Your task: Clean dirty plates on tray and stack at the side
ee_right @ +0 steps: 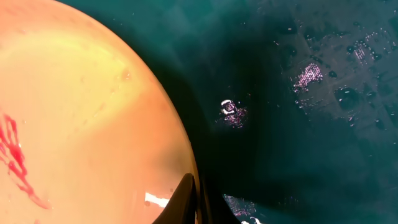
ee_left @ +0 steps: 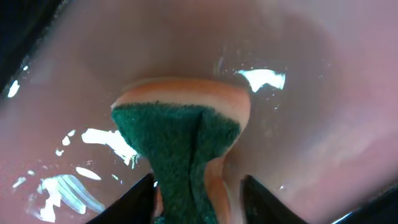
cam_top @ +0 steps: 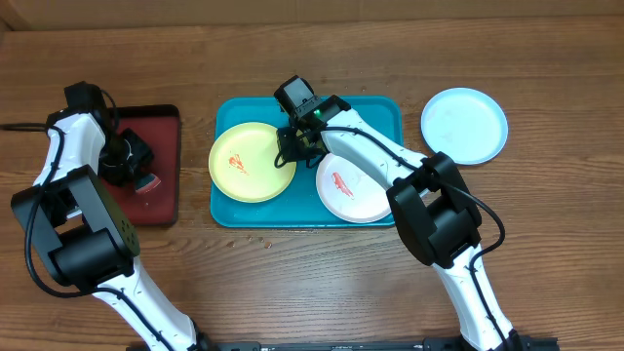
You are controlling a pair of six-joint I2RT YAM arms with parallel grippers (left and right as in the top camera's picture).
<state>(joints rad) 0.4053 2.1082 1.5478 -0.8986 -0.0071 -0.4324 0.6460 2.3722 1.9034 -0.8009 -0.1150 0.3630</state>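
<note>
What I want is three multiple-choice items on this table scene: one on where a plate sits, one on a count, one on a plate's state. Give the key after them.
1. Where is the pale blue plate?
A. on the turquoise tray
B. on top of the white plate
C. on the table, off the tray's right end

2. How many plates lie on the tray?
A. two
B. one
C. three

3. The white plate is:
A. clean
B. smeared with red
C. upside down

Key:
1 C, it lies alone on bare wood to the right of the tray.
2 A, only the yellow-green plate and the white one sit inside the rim.
3 B, a red streak runs across its middle.
</note>
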